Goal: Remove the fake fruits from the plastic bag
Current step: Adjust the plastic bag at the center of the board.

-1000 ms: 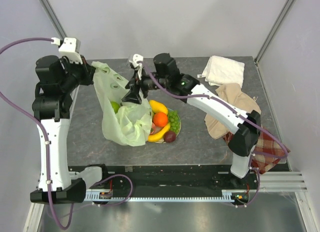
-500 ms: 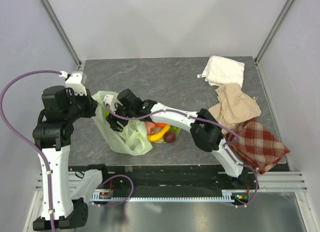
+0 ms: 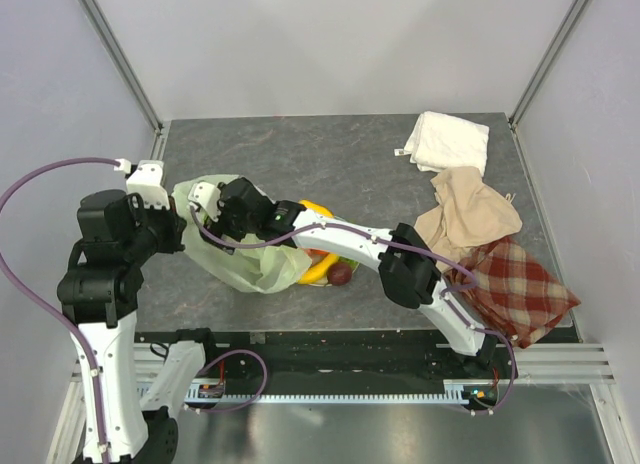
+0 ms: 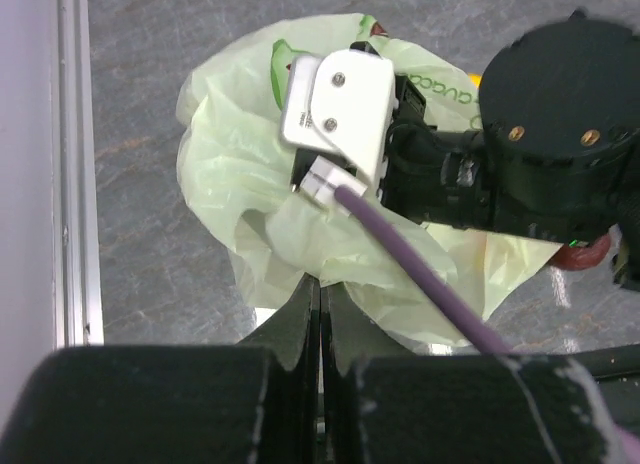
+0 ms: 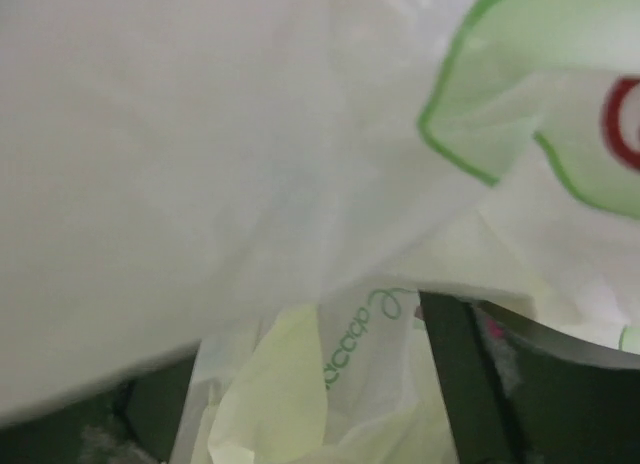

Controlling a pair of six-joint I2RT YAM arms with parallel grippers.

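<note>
R gripper (image 3: 225, 224), up over the plastic bag (image 3: 250, 269) a sec ago, is now down in its mouth w/ fingers wide & nothing seen held, L gripper (image 4: 320, 284) pinches the bag's edge, fake fruits (image 3: 330, 272) sit just beside it, so another pick looks close.

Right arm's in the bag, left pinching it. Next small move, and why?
Probably ease the right gripper deeper into the bag: its jaws stand open, but its wrist view shows only film, no fruit. The left gripper is shut on the bag's edge, so the bag should hold steady.
</note>
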